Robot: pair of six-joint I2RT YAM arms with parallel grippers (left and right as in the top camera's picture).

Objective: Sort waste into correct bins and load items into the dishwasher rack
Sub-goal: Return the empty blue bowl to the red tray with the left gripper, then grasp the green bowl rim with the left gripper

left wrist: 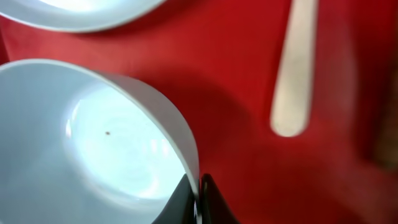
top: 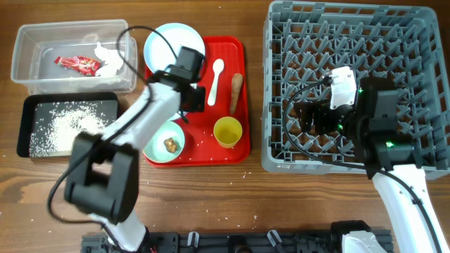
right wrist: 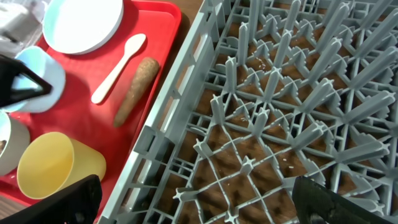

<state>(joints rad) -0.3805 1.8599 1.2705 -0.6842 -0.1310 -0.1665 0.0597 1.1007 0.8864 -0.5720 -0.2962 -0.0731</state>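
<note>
Overhead, a wooden bench (top: 211,204) carries a red tray (top: 204,151) and grey rack (top: 269,105). Left claw (left wrist: 198,186) pinches a bowl (left wrist: 93,143) by its rim; right claw (right wrist: 196,186) gapes.

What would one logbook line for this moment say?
left pincer: shut on rim of pale bowl | right pincer: open above grey rack | plate, spoon, yellow cup: on red tray

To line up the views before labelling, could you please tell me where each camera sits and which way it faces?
Overhead: above the table, facing straight down on red tray and dishwasher rack; left arm and right arm show.
Left wrist: just above the tray, facing the blue-white bowl; left gripper pinches its rim.
Right wrist: over the rack, facing down across rack and tray; right gripper open.
Shared: both wrist views show the white spoon.
</note>
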